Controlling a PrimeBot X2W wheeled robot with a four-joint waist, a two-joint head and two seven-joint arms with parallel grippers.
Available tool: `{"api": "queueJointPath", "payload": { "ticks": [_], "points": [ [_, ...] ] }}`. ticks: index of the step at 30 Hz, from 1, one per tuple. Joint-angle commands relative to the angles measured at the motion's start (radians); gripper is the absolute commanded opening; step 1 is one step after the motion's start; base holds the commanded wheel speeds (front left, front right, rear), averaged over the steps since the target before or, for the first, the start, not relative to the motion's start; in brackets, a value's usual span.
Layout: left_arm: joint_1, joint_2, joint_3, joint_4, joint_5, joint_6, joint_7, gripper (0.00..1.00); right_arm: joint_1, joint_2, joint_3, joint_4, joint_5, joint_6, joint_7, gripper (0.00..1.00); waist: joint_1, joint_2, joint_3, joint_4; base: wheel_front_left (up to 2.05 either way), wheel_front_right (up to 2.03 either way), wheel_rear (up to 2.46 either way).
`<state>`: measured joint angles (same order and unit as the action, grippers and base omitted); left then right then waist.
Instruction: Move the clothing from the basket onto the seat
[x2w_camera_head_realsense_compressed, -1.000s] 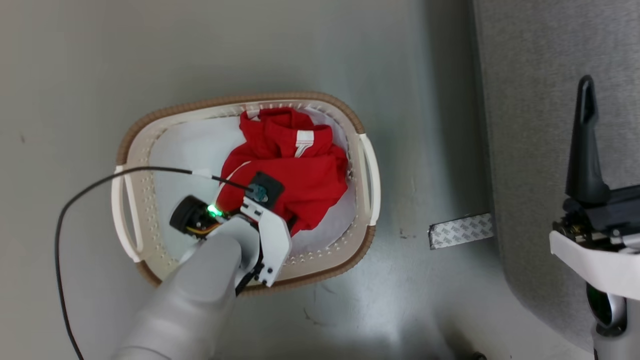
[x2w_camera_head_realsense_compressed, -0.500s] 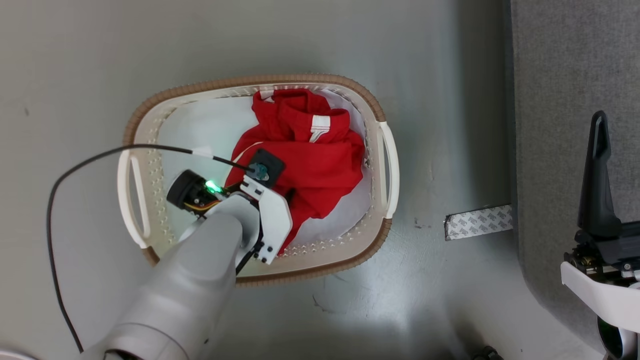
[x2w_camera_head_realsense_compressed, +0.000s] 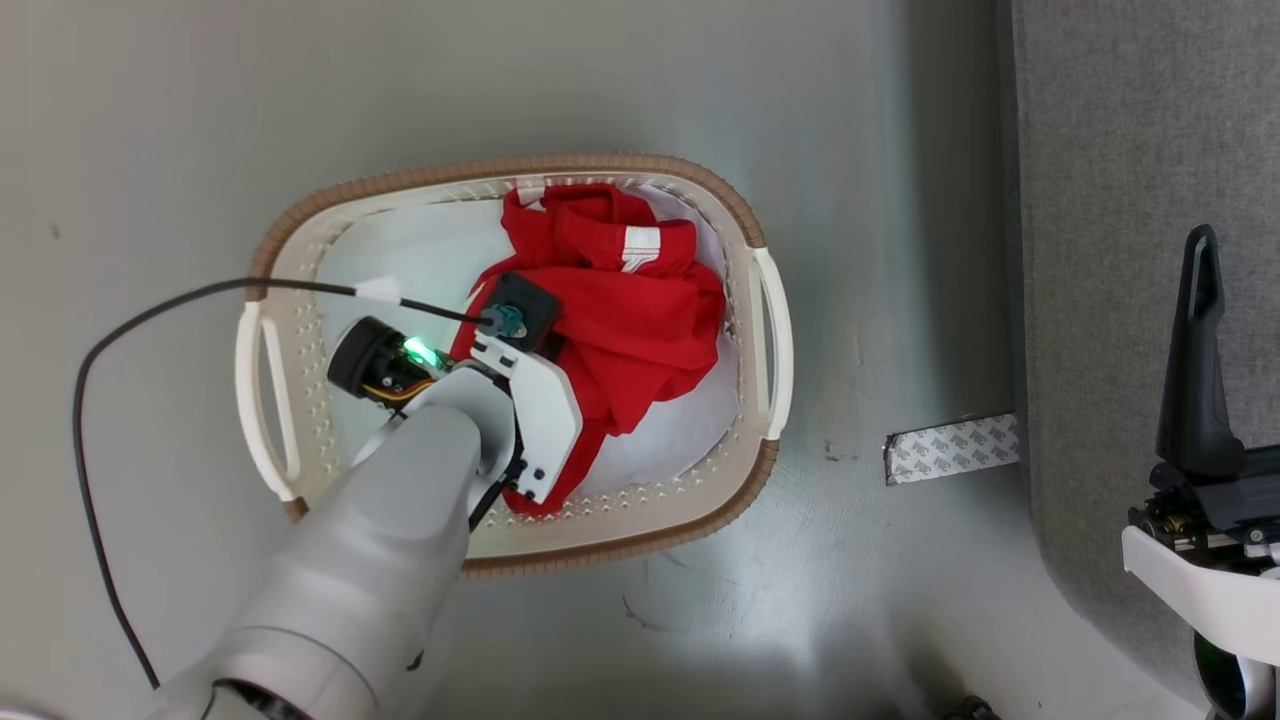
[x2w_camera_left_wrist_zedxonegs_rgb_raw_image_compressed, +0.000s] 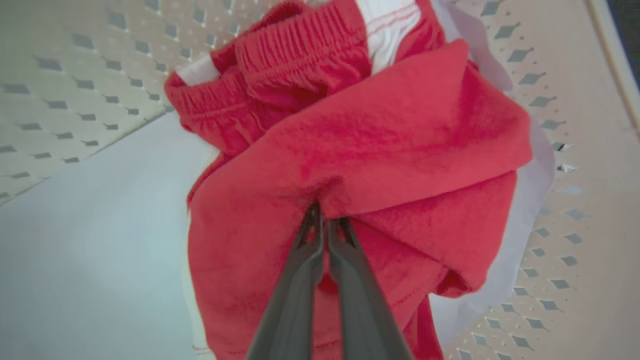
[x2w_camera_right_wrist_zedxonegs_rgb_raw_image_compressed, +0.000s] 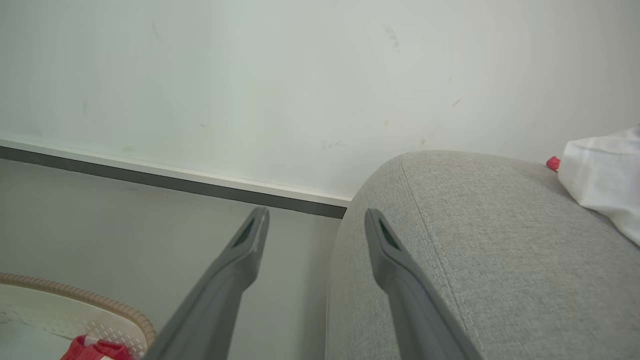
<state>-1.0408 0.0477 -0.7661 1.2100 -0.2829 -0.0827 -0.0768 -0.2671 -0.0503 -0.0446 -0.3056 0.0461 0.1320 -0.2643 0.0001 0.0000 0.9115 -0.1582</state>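
Clothing (x2w_camera_left_wrist_zedxonegs_rgb_raw_image_compressed: 400, 130) crumpled in the basket (x2w_camera_head_realsense_compressed: 560, 160) is pinched by the clenched left gripper (x2w_camera_left_wrist_zedxonegs_rgb_raw_image_compressed: 326, 215), ready for lifting to the seat (x2w_camera_head_realsense_compressed: 1140, 200) at right, where the right gripper (x2w_camera_right_wrist_zedxonegs_rgb_raw_image_compressed: 316, 212) hangs spread.

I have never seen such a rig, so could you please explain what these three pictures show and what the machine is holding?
This is a wheeled robot with two arms, each ending in a two-fingered gripper. Its head camera looks down at the floor, where a cream basket holding the red clothing stands near a grey seat. The left wrist camera looks along the left gripper, whose fingers are pinched shut on a fold of the clothing inside the basket. The right wrist camera shows the right gripper, open and holding nothing, by the seat's rounded edge; a white cloth lies on the seat.
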Motion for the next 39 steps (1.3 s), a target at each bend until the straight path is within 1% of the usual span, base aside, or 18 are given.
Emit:
{"api": "queueJointPath", "payload": {
  "ticks": [1,6,11,15,22,24,28,34,39],
  "points": [
    [-0.006,0.005,-0.002,0.004,-0.023,0.000,-0.017,0.00,-0.006,0.000,-0.001,0.008,0.009,-0.003,0.000,1.00,-0.0001,0.0000,-0.006,0.000,0.00,0.00,0.00],
    [-0.003,0.005,0.003,-0.001,-0.063,0.000,-0.065,0.00,-0.029,0.000,0.013,0.024,0.025,-0.003,0.000,1.00,-0.0001,0.0000,-0.028,0.001,0.00,0.00,0.00],
    [0.040,0.005,0.023,-0.030,-0.143,-0.010,-0.114,0.00,-0.054,0.000,0.016,0.056,0.035,-0.003,0.000,1.00,-0.0001,0.0000,-0.084,0.020,0.00,0.00,0.00],
    [0.102,0.005,0.026,-0.064,-0.210,-0.017,-0.148,0.00,-0.045,0.000,0.016,0.097,0.045,-0.003,0.000,1.00,-0.0001,0.0000,-0.175,0.046,0.00,0.00,0.00],
    [0.258,0.005,0.057,-0.155,-0.335,-0.020,-0.186,0.00,-0.007,-0.001,0.015,0.175,0.070,-0.003,0.000,1.00,-0.0001,0.0000,-0.373,0.096,0.00,0.00,0.00],
    [0.310,0.004,0.066,-0.187,-0.348,-0.016,-0.187,0.00,0.015,-0.001,0.022,0.200,0.084,-0.003,0.000,1.00,-0.0001,0.0000,-0.437,0.107,0.00,0.00,0.00],
    [0.412,0.012,0.118,-0.296,-0.345,0.004,-0.188,0.00,0.050,-0.001,0.034,0.237,0.105,-0.003,0.000,1.00,-0.0001,0.0000,-0.538,0.129,0.00,0.00,0.00],
    [0.555,0.042,0.188,-0.472,-0.328,0.033,-0.188,0.00,0.107,-0.001,0.056,0.292,0.121,-0.003,0.000,1.00,-0.0001,0.0000,-0.674,0.145,0.00,0.00,0.00],
    [0.640,0.075,0.218,-0.606,-0.324,0.065,-0.188,0.00,0.169,-0.001,0.068,0.334,0.134,-0.003,0.000,1.00,-0.0001,0.0000,-0.779,0.157,0.00,0.00,0.00]
  ]
}}
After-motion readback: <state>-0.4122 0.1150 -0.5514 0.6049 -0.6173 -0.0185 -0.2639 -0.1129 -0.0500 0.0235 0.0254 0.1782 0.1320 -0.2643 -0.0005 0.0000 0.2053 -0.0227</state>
